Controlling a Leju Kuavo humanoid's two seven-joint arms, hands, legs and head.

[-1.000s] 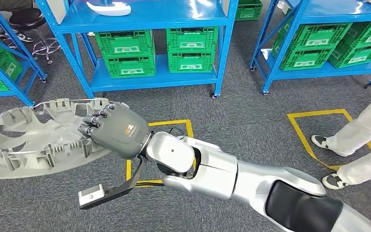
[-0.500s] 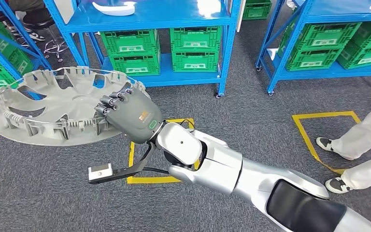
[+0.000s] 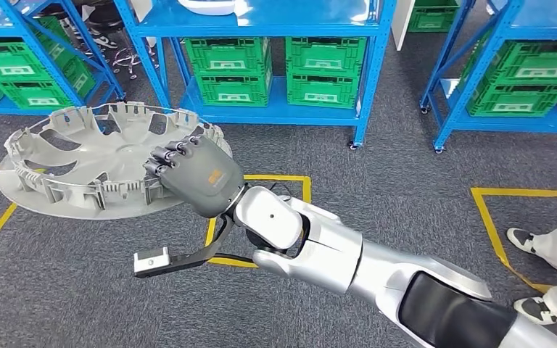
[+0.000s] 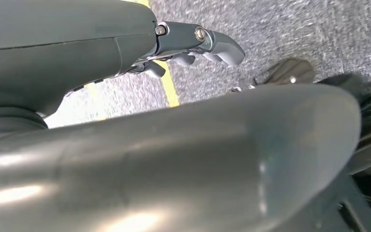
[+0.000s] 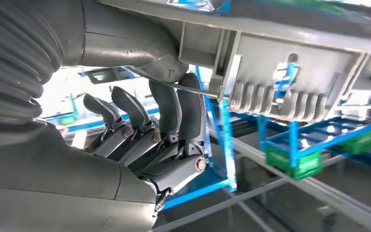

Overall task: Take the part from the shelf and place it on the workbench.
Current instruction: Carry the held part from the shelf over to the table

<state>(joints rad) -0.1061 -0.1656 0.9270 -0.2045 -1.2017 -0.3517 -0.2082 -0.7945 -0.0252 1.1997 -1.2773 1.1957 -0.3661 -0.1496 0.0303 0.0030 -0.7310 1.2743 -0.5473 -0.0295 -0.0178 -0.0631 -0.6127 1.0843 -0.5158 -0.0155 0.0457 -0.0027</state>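
Note:
The part (image 3: 94,156) is a large round grey plastic wheel cover with spokes and a ribbed rim, held out flat above the carpet at the left of the head view. My right hand (image 3: 196,174) grips its near right edge, fingers curled over the rim. In the right wrist view the dark fingers (image 5: 174,121) hook onto the part's ribbed edge (image 5: 280,53). My left hand (image 4: 125,63) hangs above the carpet in the left wrist view, holding nothing, with a gap between its fingers and thumb.
Blue shelf racks stand ahead with green crates (image 3: 228,69) on the lower level and a white piece (image 3: 207,6) on the shelf above. Yellow tape squares (image 3: 283,178) mark the grey carpet. A person's shoes (image 3: 529,243) show at the right edge.
The whole picture has shifted to the right, so the camera has turned. The part stays in my right hand and now sits higher in the picture.

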